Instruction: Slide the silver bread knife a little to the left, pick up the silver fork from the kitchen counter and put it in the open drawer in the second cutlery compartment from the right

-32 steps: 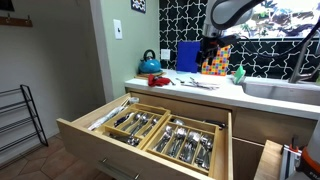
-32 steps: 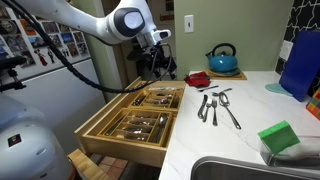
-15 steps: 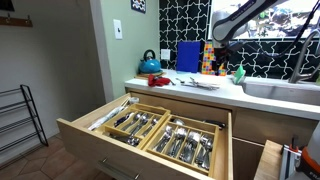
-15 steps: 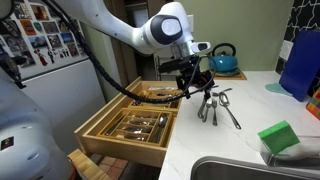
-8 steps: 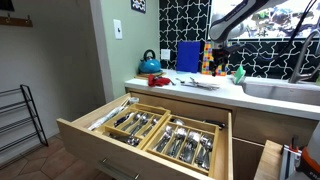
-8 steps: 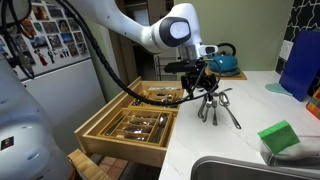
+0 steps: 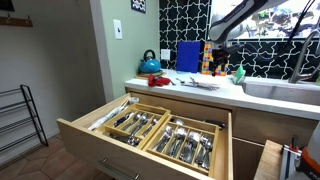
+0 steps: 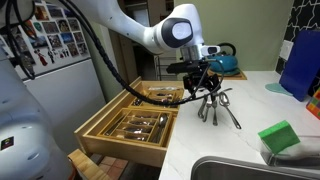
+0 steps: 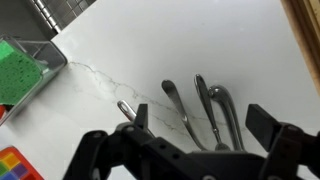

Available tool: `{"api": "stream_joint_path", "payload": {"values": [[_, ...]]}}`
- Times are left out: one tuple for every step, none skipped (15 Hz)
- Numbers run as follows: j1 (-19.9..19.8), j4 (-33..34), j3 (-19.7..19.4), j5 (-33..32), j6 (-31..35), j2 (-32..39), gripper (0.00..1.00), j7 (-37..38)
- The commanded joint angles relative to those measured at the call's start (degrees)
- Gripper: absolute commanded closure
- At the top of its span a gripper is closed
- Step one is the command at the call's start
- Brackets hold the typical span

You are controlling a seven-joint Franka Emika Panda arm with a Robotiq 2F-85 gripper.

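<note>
While the arm's black two-fingered tool (image 8: 206, 84) hovers just above the cluster of silver cutlery (image 8: 216, 106) on the white stone table (image 8: 255, 105), its fingers (image 9: 262, 122) stand wide apart in the wrist view and grip nothing. The rounded handle ends of several pieces lie side by side between and just ahead of the fingers. The spread, low stance looks chosen so that one finger can press against the flank of a piece and push it sideways, which suits the sliding step rather than a pick. The pieces lie close together, some apparently touching, and that is probably why the knife must be shifted first, to give the fingers room around the fork. In an exterior view the longest piece, slanting along the side of the cluster away from the drawer, is likely a silver spoon. The silver fork lies among the others in this cluster on the table, near the edge. Just beside that edge the light wooden drawer (image 8: 120, 143) is pulled fully out, so its divided cutlery compartments lie open from above for the later drop. A bright green sponge (image 9: 24, 70) sits near the sink, well apart from the cluster and out of the push path. Neither step looks done yet.
</note>
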Motion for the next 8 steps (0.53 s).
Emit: {"api": "stream_joint_path", "payload": {"values": [[-1.0, 2.4, -1.5, 2.8, 2.6, 4.2, 0.00, -5.4], [-1.2, 3.0, -1.7, 3.2, 2.7, 5.1, 0.00, -6.8], [-1.4, 3.4, -1.9, 4.0, 3.0, 6.0, 0.00, -8.5], [-1.6, 3.7, -1.9, 4.6, 3.5, 7.0, 0.00, -9.6], [-1.8, 4.1, -1.8, 5.3, 3.7, 7.8, 0.00, -10.9], [-2.0, 4.6, -1.7, 5.6, 3.8, 8.7, 0.00, -11.5], [-2.2, 5.2, -1.6, 5.7, 4.3, 9.7, 0.00, -11.5], [-2.3, 5.8, -1.6, 6.0, 4.5, 10.5, 0.00, -11.7]]}}
